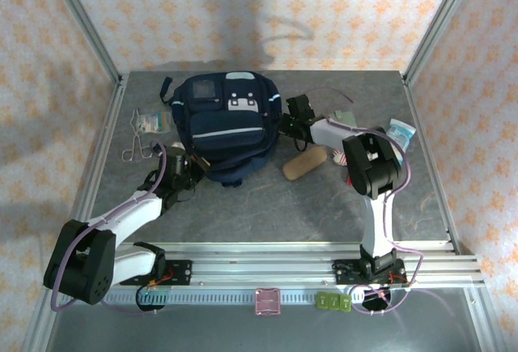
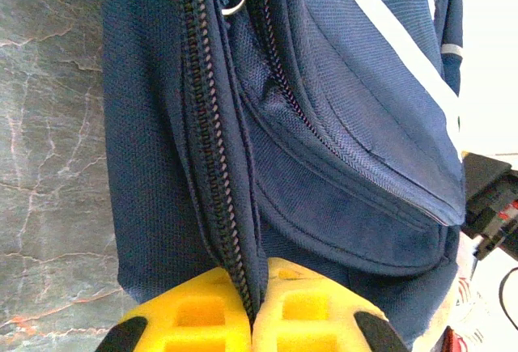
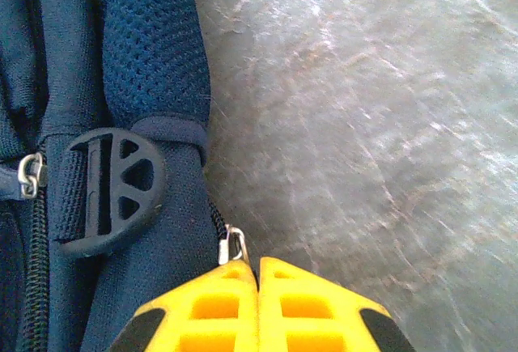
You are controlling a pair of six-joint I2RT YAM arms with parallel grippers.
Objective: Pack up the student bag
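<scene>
The navy student bag [image 1: 222, 125] lies flat at the back of the table, left of the middle, front side up. At its near-left corner, my left gripper [image 1: 184, 166] is shut on it. In the left wrist view the yellow fingertips [image 2: 212, 307] pinch the bag's zipper edge [image 2: 212, 166], and my left gripper [image 2: 256, 307] has the fabric fold between its jaws. My right gripper [image 1: 285, 122] is at the bag's right side. In the right wrist view my right gripper [image 3: 258, 271] is shut, with the metal zipper pull [image 3: 233, 244] caught at its tips, beside a black strap buckle [image 3: 109, 192].
A brown oval glasses case [image 1: 305, 163] lies just right of the bag, under the right arm. A metal tool [image 1: 137, 146] and a small packet [image 1: 150, 120] lie at the left. A light blue packet [image 1: 401, 132] sits at the right edge. Metal frame posts border the table.
</scene>
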